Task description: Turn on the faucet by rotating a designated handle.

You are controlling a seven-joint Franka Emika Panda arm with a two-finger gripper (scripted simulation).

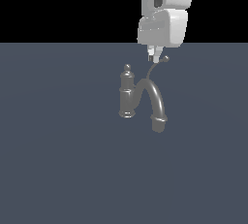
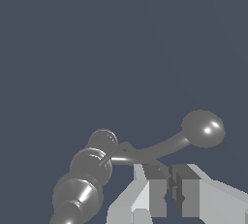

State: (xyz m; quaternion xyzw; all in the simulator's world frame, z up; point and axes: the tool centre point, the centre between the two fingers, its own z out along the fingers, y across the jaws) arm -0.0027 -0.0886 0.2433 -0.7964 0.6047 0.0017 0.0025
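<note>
The grey faucet stands upright on the floor, with a knob finial on top and a thick arched spout curving toward the exterior view's right. The thin curved handle rises behind the spout to a small ball tip. My gripper hangs just above the handle, next to the ball tip, on the exterior view's left of it. In the wrist view the gripper has its jaws almost together with nothing between them. There the handle and its ball tip lie just beyond the fingertips, beside the faucet body.
The faucet stands on a flat dark blue-grey floor. My white arm comes down from above, behind the faucet.
</note>
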